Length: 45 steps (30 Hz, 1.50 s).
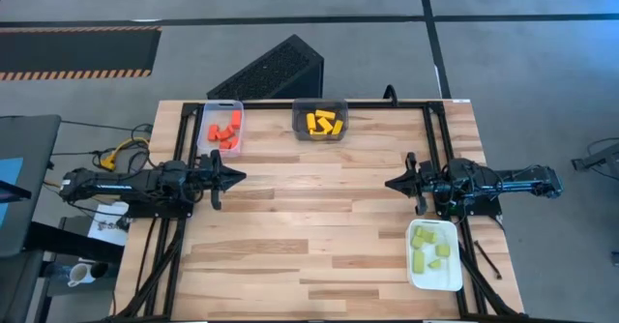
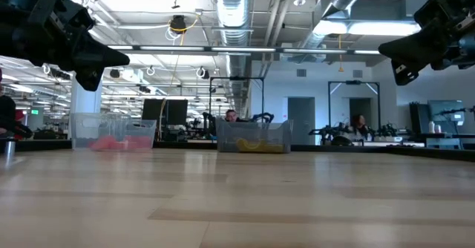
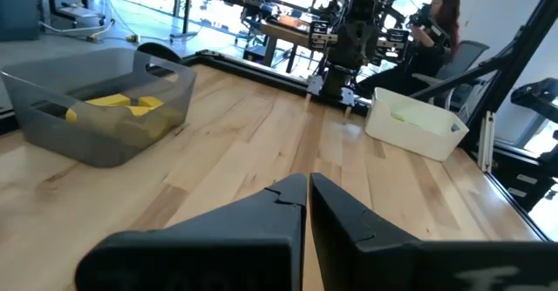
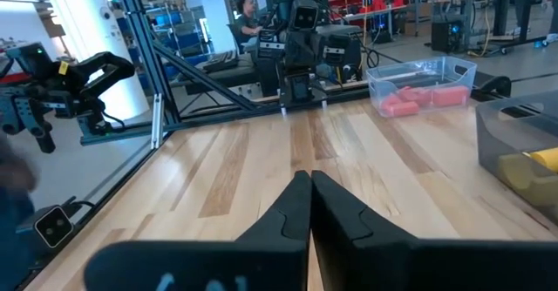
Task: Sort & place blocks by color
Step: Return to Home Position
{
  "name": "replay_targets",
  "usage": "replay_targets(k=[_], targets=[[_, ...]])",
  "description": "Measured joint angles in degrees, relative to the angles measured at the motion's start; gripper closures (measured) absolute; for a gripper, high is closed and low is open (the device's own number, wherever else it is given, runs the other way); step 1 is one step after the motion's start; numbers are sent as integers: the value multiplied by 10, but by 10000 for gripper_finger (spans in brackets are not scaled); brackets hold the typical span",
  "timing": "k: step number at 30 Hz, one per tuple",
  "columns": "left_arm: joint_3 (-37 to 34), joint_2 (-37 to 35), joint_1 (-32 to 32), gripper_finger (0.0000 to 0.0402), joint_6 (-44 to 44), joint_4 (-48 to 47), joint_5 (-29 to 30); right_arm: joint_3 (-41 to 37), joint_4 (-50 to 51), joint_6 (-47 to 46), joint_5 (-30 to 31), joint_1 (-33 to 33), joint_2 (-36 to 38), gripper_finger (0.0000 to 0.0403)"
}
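I see my left hand (image 1: pixel 238 177) and right hand (image 1: pixel 393 181), fingers together, pointing at each other across the counter (image 1: pixel 319 226), apart from every tray. Red blocks (image 1: pixel 224 130) lie in the far-left clear tray (image 1: pixel 221 105), yellow blocks (image 1: pixel 324 123) in the far dark tray (image 1: pixel 299 120), green blocks (image 1: pixel 430 244) in the near-right white tray (image 1: pixel 443 278).
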<state>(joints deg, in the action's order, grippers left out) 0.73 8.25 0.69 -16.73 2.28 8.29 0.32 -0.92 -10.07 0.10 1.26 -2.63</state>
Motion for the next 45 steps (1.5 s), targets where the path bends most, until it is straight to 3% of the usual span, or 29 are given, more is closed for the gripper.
replay_targets(k=[45], targets=[[0,2,-42,401,0,2,11,-1,0,0,-1,0,0,376]])
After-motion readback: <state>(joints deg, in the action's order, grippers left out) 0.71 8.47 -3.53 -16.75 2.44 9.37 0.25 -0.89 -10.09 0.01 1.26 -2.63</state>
